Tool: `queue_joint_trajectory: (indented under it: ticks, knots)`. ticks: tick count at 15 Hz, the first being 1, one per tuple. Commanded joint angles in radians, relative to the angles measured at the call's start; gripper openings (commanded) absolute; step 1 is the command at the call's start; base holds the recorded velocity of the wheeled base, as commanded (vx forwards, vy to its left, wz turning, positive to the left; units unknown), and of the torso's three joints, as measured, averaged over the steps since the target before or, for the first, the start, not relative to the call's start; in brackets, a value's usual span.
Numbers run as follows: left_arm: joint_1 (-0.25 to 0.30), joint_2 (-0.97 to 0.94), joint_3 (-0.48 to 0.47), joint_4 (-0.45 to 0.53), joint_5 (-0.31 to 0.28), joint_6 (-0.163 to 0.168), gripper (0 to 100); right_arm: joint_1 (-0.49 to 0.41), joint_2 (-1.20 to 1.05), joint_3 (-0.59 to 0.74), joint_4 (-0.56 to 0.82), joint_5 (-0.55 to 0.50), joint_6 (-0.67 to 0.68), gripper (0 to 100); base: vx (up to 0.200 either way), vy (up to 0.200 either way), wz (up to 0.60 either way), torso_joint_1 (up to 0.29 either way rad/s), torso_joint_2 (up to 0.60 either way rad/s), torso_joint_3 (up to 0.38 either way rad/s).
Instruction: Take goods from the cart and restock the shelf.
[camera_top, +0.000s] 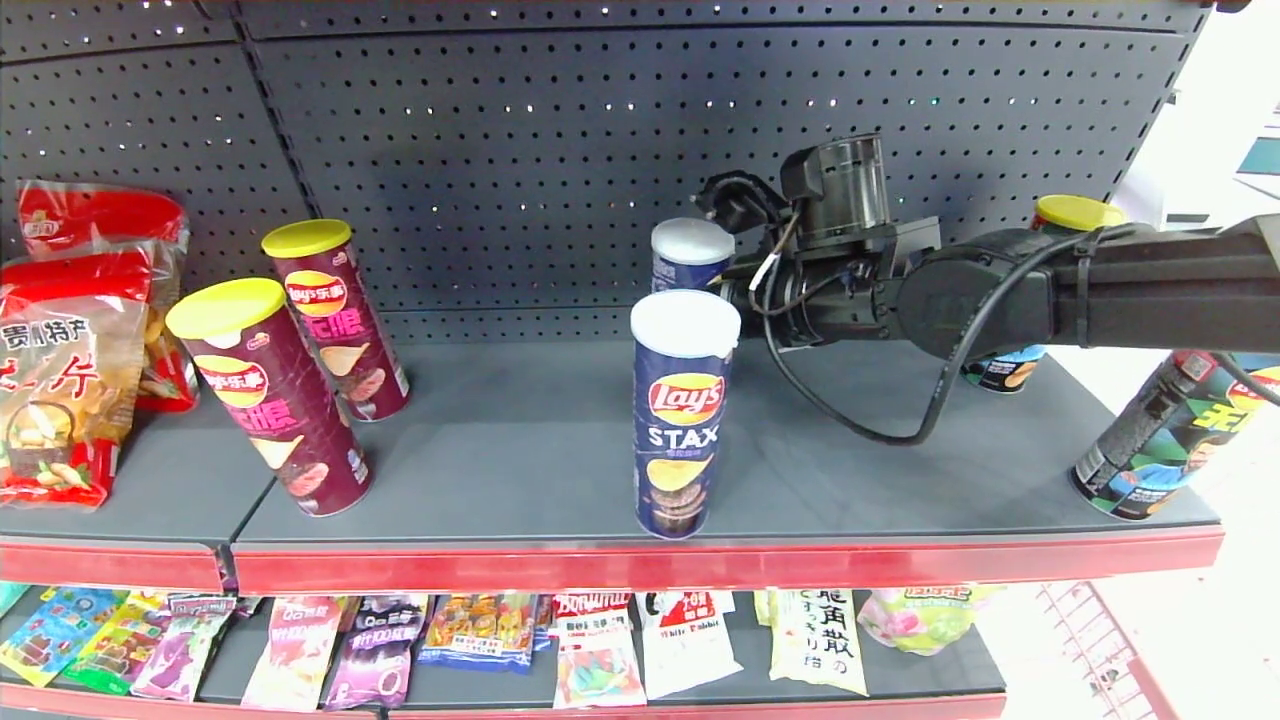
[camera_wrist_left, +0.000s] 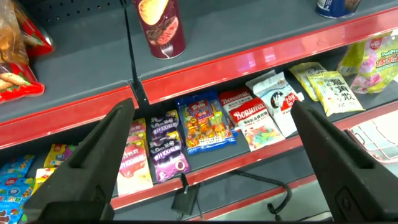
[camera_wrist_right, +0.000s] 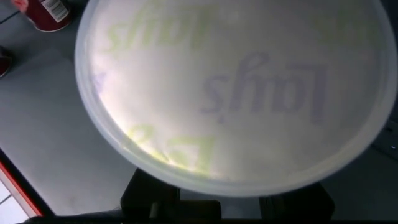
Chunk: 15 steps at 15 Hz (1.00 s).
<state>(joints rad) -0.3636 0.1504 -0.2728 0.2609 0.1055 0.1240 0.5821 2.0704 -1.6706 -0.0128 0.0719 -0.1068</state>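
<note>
A blue chips can (camera_top: 685, 420) with a white lid stands at the front of the grey shelf (camera_top: 520, 440). Directly behind it, a second blue chips can (camera_top: 690, 255) is being let go by my right gripper (camera_top: 725, 272), which comes in from the right and is opening. That can's white lid (camera_wrist_right: 236, 93) sits very close to the right wrist camera. The front can hides its base. My left gripper (camera_wrist_left: 211, 162) hangs open before the lower shelf, its fingers (camera_wrist_left: 93, 162) wide apart and holding nothing.
Two purple cans with yellow lids (camera_top: 270, 400) (camera_top: 340, 320) stand at the left, with red chip bags (camera_top: 70, 340) beyond them. A green can (camera_top: 1160, 450) stands at the right front corner, another can (camera_top: 1075, 212) behind my arm. Candy bags (camera_top: 600, 640) fill the lower shelf.
</note>
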Motion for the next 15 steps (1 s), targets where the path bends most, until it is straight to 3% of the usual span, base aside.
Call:
queue_joint_trajectory:
  ticks: [1,7,15]
  knots:
    - [0.000,0.003,0.000,0.000,0.000,0.000,100,-0.001,-0.003,0.002,-0.001,-0.003,-0.001,100,0.000,0.000,0.00,0.000,0.00,0.000]
    - [0.000,0.003,0.006,0.000,0.000,0.000,100,-0.002,-0.016,0.011,0.000,-0.004,0.010,100,0.000,0.000,0.00,0.000,0.00,0.000]
    - [0.000,0.003,0.014,-0.002,-0.009,0.000,100,-0.048,-0.162,0.183,-0.004,-0.035,0.029,100,0.000,0.000,0.00,0.000,0.00,0.000]
